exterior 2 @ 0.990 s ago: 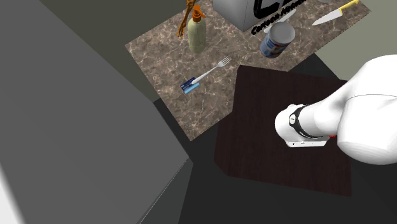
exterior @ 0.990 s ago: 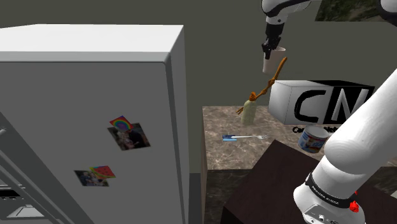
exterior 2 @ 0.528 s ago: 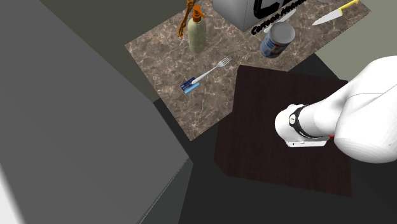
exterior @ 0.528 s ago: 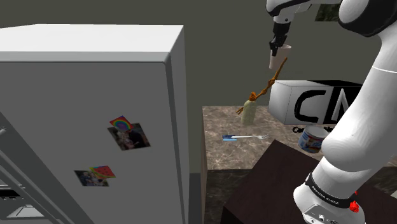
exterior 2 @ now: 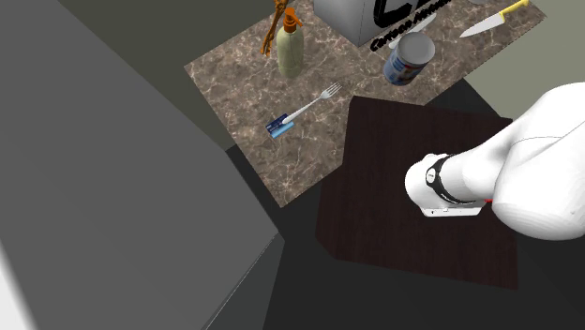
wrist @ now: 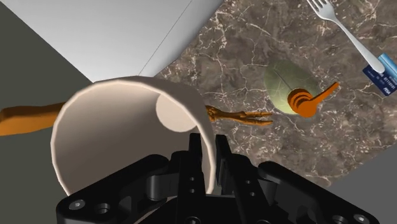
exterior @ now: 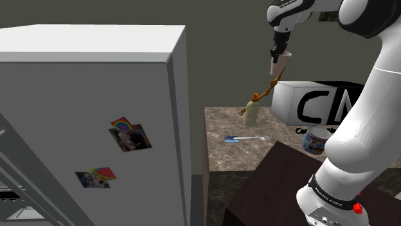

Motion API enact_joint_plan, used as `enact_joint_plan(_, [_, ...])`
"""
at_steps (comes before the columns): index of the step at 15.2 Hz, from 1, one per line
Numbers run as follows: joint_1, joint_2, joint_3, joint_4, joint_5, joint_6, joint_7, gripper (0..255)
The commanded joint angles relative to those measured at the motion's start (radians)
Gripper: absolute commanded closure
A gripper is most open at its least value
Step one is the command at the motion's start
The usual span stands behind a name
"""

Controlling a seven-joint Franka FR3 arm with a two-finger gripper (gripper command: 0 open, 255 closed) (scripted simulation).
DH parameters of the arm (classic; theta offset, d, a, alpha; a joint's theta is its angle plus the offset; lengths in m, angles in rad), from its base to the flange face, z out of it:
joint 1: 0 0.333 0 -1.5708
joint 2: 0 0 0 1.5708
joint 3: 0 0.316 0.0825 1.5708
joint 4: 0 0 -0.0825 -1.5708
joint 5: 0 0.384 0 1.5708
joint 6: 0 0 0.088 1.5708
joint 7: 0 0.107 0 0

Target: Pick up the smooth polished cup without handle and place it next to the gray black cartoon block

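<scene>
So the gripper (exterior: 277, 55) clamps the cup (exterior: 279, 65) by its rim, high up. The block (exterior: 321, 103) sits below, toward the shoulder view's right.

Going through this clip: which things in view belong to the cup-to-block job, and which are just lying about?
Job:
- cream cup, clasped in the gripper and held aloft
- lettered block, white and black

Lying about:
- green bottle
- fork
- can
- yellow-handled knife
- orange twig
- fridge
</scene>
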Motion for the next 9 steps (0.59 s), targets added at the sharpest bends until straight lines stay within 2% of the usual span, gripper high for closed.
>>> enact_joint_plan(1, [0.0,0.002,0.0,-0.025,0.0,0.028,0.003,255])
enact_joint_plan(9, [-0.001,0.02,0.001,-0.112,0.003,0.131,0.009,255])
